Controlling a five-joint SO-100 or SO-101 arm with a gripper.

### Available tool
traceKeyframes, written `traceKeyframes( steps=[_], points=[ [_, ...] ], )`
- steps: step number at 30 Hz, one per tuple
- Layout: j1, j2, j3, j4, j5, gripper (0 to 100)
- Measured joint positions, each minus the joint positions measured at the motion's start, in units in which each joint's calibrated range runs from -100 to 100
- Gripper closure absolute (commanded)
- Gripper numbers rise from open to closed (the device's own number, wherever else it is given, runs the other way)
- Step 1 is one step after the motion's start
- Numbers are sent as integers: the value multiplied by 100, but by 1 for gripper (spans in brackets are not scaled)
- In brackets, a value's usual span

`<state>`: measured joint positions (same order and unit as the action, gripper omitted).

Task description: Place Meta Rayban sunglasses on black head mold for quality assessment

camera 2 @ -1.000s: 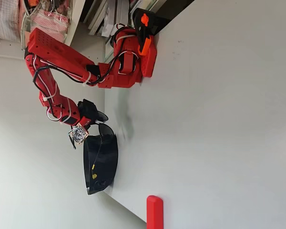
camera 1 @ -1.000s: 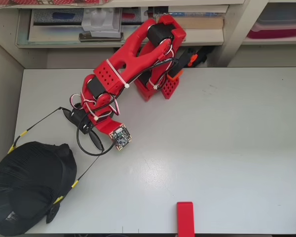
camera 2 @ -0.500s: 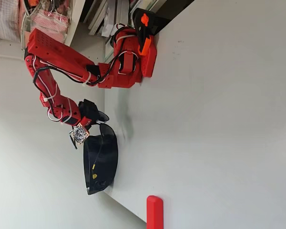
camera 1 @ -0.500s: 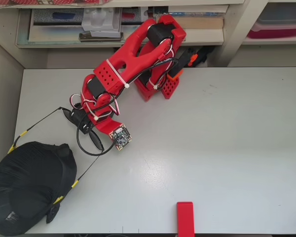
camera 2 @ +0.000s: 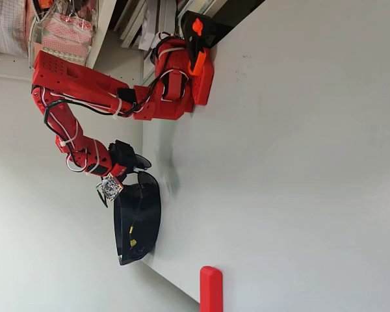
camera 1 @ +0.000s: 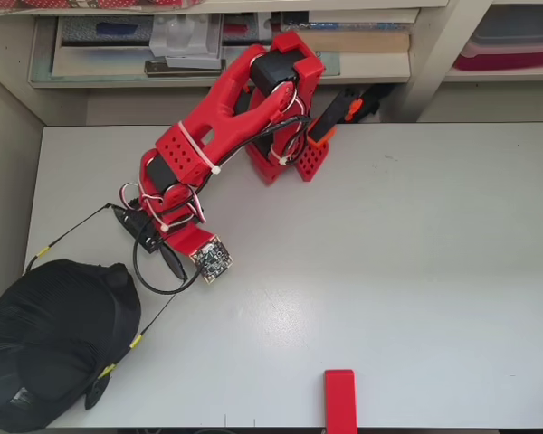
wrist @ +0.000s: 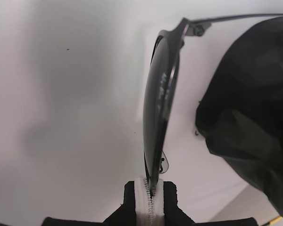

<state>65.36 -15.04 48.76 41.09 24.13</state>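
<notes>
Red 3D-printed arm (camera 1: 219, 117): base at upper centre of overhead view, links folded down and left toward centre-left of frame. White zip ties and black-and-white cables along the links. Small bare circuit-board camera (camera 1: 210, 259) on the wrist, left of centre. In the sideways fixed view the arm arches from its base at top centre to centre-left. Black two-finger gripper (wrist: 152, 194) at bottom centre of wrist view, white-padded jaws pressed tight on the thin frame of black dark-lensed sunglasses (wrist: 159, 101), seen edge-on.
</notes>
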Motion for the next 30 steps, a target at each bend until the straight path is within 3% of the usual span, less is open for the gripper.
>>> traceKeyframes(
  steps=[30],
  points=[
    [-95, 34, -361, -195, -141, 100]
  ],
)
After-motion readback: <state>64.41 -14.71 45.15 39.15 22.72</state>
